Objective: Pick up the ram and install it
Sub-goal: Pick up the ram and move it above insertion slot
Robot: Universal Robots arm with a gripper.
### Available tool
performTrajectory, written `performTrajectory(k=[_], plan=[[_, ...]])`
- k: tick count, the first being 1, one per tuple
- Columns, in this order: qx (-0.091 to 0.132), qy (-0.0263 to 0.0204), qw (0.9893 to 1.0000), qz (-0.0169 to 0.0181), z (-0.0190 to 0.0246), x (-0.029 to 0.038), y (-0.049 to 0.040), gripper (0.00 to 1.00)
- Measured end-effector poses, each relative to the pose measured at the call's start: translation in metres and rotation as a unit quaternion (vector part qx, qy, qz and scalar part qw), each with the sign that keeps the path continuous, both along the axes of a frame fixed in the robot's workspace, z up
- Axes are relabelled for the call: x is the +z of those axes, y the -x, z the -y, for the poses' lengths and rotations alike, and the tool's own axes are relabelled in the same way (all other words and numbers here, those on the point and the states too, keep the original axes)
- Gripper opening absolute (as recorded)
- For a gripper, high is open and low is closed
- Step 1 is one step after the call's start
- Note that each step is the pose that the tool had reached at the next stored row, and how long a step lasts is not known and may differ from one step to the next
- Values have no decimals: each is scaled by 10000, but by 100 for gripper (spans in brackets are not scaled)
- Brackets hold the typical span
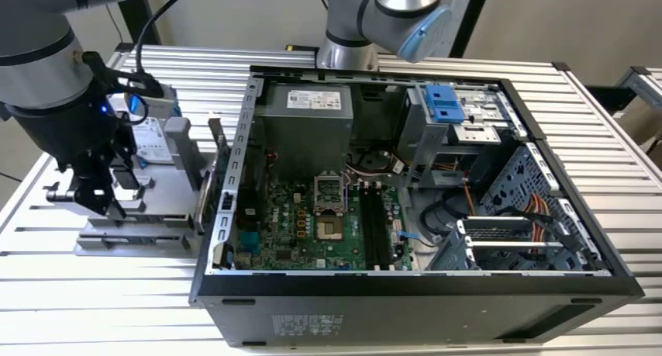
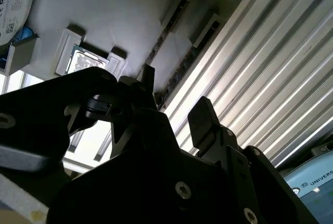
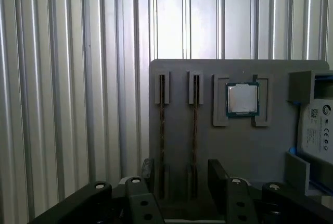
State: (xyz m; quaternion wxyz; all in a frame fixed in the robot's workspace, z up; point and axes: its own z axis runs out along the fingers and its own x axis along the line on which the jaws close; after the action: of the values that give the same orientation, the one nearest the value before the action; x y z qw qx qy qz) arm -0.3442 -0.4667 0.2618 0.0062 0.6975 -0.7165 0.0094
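One arm (image 1: 42, 77) pointing down, claw (image 3: 181, 168) spread open over ram (image 3: 195, 120) in grey holder (image 3: 244, 146)

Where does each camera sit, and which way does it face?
Exterior view: from above, into the open computer case; arm and gripper at the exterior view's left.
First wrist view: behind the open gripper, facing the grey tray.
Second wrist view: beside the fingers, slanting toward the tray.
Both wrist views share the ram sticks and chip.
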Motion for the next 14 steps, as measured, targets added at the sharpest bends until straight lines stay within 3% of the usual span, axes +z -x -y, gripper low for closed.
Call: performTrajectory(k=[14], plan=[[0,0,10000,-1,91,-65,1,100]])
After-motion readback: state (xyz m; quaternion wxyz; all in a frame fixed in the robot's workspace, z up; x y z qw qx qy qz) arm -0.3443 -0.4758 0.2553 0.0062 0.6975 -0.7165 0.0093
